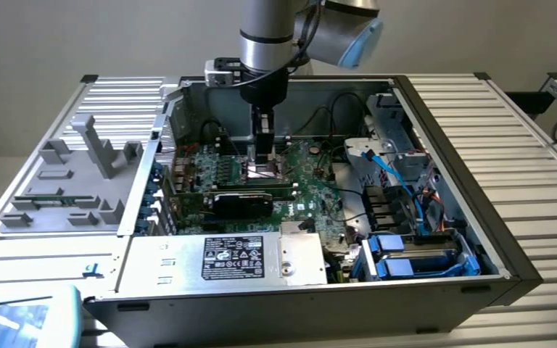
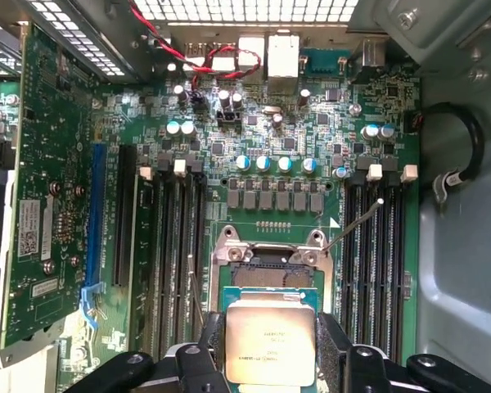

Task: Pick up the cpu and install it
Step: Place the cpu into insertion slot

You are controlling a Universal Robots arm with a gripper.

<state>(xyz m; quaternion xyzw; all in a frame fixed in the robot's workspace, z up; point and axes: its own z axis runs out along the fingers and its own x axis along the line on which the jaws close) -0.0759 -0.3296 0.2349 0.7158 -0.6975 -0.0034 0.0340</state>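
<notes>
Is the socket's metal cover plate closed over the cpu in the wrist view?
No, the cpu shows a bare silver top between the fingers of the hand, and the cover plate stands open.

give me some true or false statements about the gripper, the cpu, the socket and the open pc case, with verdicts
1. The gripper is closed on the cpu. True.
2. The socket on the motherboard is covered by a cooler. False: it lies open, with its lever swung aside.
3. The computer case lies with its side open, and the arm reaches into it. True.
4. The graphics card lies outside the case. False: it stands plugged into the motherboard inside the case.
</notes>
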